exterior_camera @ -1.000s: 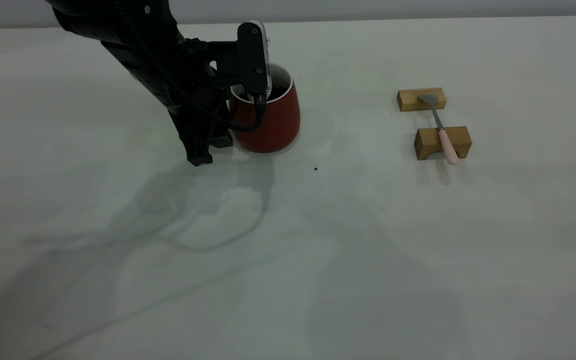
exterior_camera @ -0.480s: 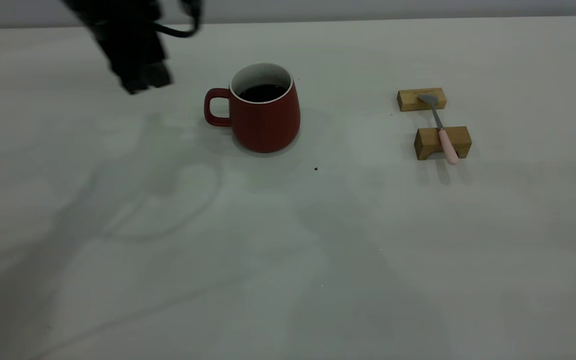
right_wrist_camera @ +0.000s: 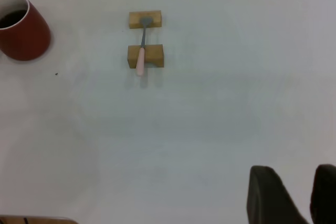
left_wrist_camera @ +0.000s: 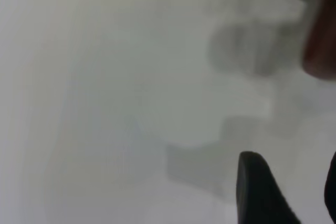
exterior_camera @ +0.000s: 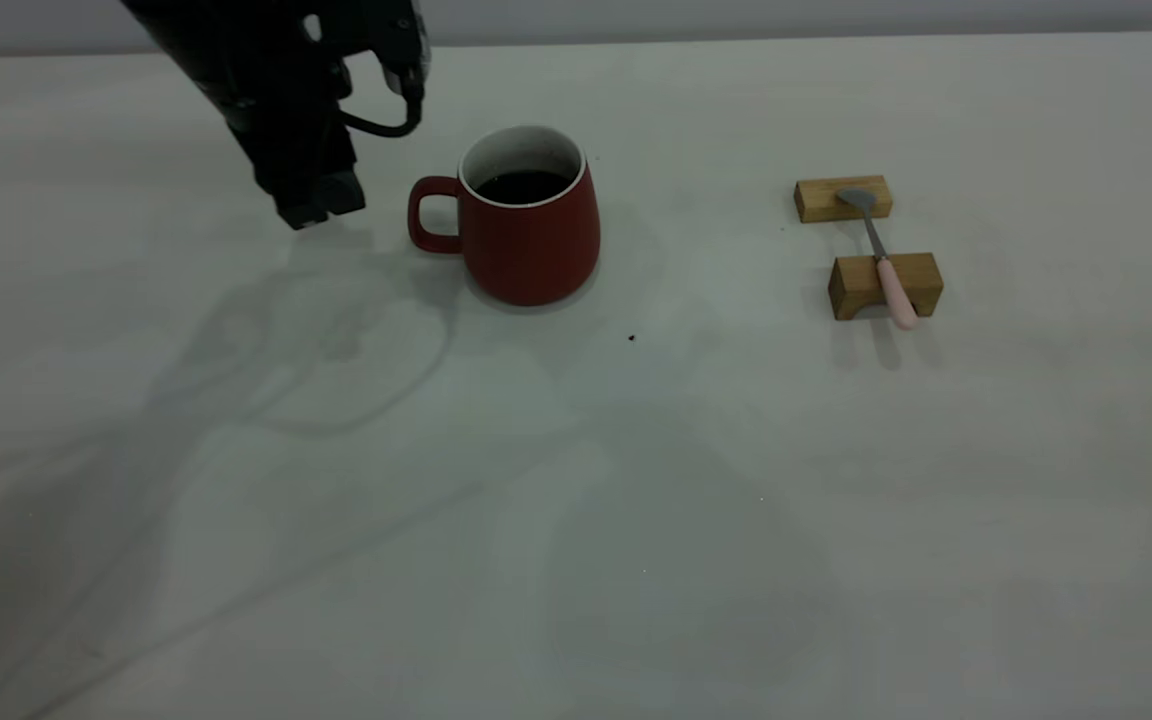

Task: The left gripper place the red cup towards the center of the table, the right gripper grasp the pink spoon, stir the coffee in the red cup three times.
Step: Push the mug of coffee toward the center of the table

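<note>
Red cup (exterior_camera: 534, 232) stands just beside left claw (exterior_camera: 319, 205).

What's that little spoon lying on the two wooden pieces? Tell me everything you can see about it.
The pink spoon is small and slim, with a grey bowl and neck that look like metal and a pale pink rounded handle. It lies bridged across two wooden blocks: the bowl rests on the far block, the handle crosses the near block and sticks out past its front edge. It sits well to the right of the red cup, and no gripper touches it.
</note>
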Controlling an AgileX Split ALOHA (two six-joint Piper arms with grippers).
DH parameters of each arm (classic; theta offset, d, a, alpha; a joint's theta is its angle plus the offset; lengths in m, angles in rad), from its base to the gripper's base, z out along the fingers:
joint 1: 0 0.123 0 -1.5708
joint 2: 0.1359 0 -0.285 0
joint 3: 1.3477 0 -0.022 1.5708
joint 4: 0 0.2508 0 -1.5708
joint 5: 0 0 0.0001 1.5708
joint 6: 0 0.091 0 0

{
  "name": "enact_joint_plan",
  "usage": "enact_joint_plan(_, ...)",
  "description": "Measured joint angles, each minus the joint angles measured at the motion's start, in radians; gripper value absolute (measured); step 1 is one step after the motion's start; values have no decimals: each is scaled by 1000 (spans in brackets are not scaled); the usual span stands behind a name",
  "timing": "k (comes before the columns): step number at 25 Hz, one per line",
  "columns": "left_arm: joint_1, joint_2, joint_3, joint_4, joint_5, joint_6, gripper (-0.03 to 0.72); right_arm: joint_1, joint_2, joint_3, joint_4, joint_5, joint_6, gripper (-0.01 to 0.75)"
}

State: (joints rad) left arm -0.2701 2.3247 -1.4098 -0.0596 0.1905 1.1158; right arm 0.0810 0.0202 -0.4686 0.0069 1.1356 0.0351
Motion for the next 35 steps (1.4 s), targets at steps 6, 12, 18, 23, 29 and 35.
enact_joint_plan(6,-28,57,-74,-1,35,4,363,0,0,0,0,0,0,240)
enact_joint_plan(12,-61,83,-84,-4,24,4,354,0,0,0,0,0,0,240)
enact_joint_plan(18,-109,89,-84,-50,4,4,354,0,0,0,0,0,0,240)
enact_joint_plan(23,-123,90,-84,-62,-2,4,354,0,0,0,0,0,0,240)
enact_joint_plan(29,-149,90,-84,-73,-3,6,354,0,0,0,0,0,1,240)
enact_joint_plan(35,-165,90,-84,-78,-15,7,354,0,0,0,0,0,1,240)
